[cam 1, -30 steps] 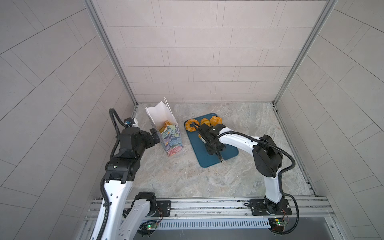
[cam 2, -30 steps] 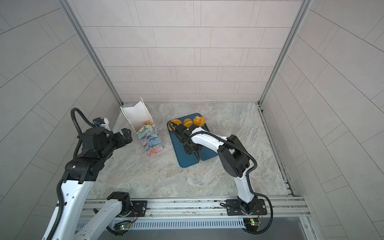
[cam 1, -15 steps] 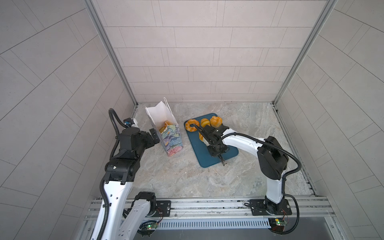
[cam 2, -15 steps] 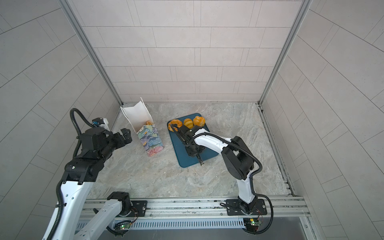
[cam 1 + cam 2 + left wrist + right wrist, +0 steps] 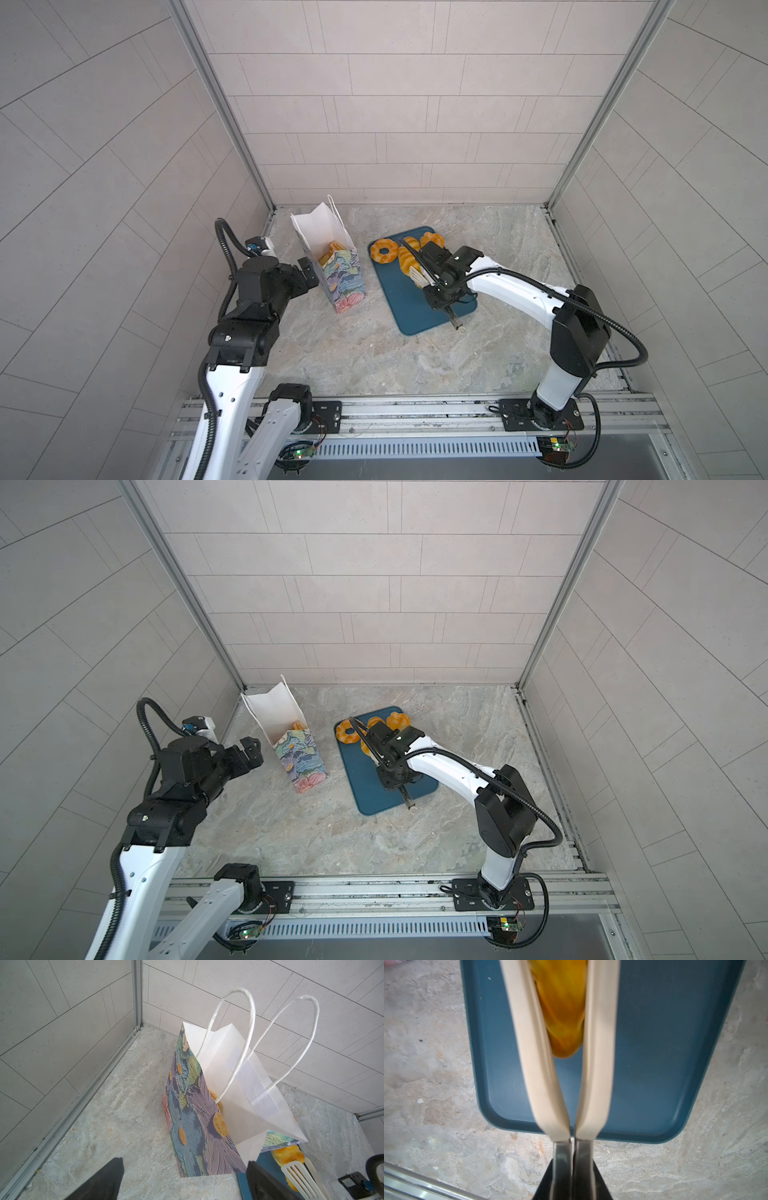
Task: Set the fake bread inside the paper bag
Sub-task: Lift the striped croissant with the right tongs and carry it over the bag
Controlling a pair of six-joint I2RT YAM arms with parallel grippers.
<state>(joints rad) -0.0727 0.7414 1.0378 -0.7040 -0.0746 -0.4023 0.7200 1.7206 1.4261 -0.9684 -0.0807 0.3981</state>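
The glossy roll (image 5: 562, 1012) may be squeezed from tongs (image 5: 529, 1043) clenched by the right fingers (image 5: 544, 1190) short of the bag (image 5: 349, 278); left fingers (image 5: 104, 1182) are spread, empty.

The paper bag (image 5: 193, 1126), beside the tray (image 5: 654, 1064), is matt paper. Its painted floral outside shows ridged brushstroke texture, its white inside is smooth, and its handles (image 5: 249, 1028) are twisted white cord. The tray looks like smooth teal plastic with a soft sheen. On the tray, the fake bread (image 5: 376, 254) is glossy, golden and plastic-looking. The tongs (image 5: 600, 1043) above the tray have smooth, matt cream plastic arms joined to brushed metal. Under the tray, the tabletop (image 5: 374, 361) is mottled, matt stone with rough, pitted patches.
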